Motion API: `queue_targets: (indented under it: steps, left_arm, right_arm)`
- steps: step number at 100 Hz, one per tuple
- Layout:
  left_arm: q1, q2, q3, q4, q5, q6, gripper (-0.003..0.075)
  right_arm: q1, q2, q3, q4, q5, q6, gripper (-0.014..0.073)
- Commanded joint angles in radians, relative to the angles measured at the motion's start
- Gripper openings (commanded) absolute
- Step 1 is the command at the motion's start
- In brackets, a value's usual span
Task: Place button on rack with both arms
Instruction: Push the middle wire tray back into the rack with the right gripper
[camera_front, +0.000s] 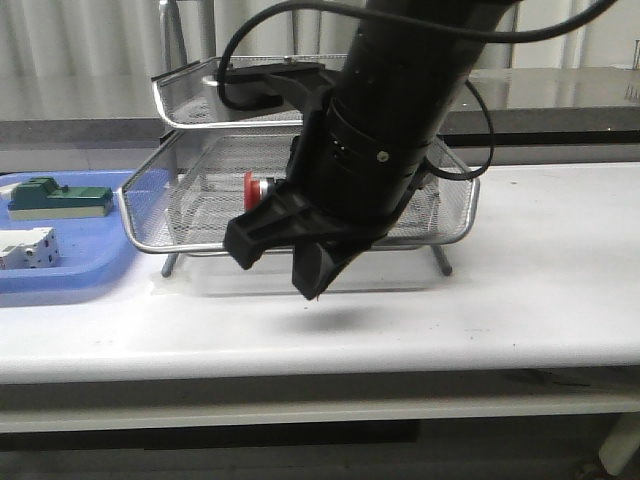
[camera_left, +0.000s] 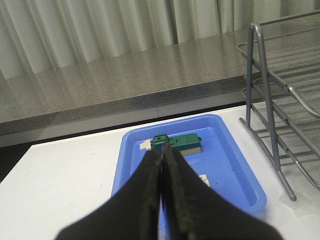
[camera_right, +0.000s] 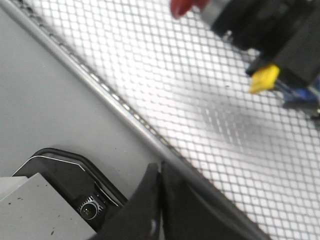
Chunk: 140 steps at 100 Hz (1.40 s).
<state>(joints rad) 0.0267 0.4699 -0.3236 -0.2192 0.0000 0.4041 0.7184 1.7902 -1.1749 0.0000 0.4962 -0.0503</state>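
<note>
Button: the red-headed push-button switch with black body (camera_front: 262, 189) is lying on its side in the lower tray of the silver wire-mesh rack (camera_front: 455, 200).
Right hand (camera_front: 283, 257): fingers pressed together, holding nothing, hanging just near of the rack.
Left hand (camera_left: 161, 172): fingers pressed together, empty, hovering over the flat blue plastic tray (camera_left: 235, 165) on the white table (camera_front: 540, 290).

the right arm (camera_front: 400, 130) hides most of the button (camera_front: 256, 188).

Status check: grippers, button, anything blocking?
Left gripper shut, empty, above blue tray. Right gripper shut, empty, at rack front rim. Button lying in pulled-out tray. Right arm blocking view of most of the button.
</note>
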Motion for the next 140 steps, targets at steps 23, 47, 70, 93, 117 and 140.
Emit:
queue_targets:
  steps: [23,47,70,93,117,140]
  left_arm:
    - [0.0,0.002,-0.027,-0.011,-0.072,-0.009,0.0004]
    - [0.0,0.004,-0.027,-0.011,-0.072,-0.009,0.0004]
    - [0.0,0.004,-0.027,-0.011,-0.072,-0.009,0.0004]
    - [0.0,0.004,-0.027,-0.011,-0.072,-0.009,0.0004]
    - [0.0,0.004,-0.027,-0.011,-0.072,-0.009,0.0004]
    - [0.0,0.004,-0.027,-0.011,-0.072,-0.009,0.0004]
  right_arm:
    - [-0.105,0.029,-0.149,-0.072,-0.071,-0.012,-0.0067]
    - [-0.146,0.096,-0.257,-0.11,-0.057,-0.012,-0.0067]
    - [-0.152,0.099,-0.282,-0.108,-0.023,-0.012,-0.0067]
    - [-0.15,0.074,-0.281,-0.044,0.057,-0.012,-0.0067]
    - [-0.154,-0.023,-0.249,-0.039,0.094,0.022,-0.0067]
    - [-0.197,-0.187,-0.117,-0.047,0.059,0.03,-0.0067]
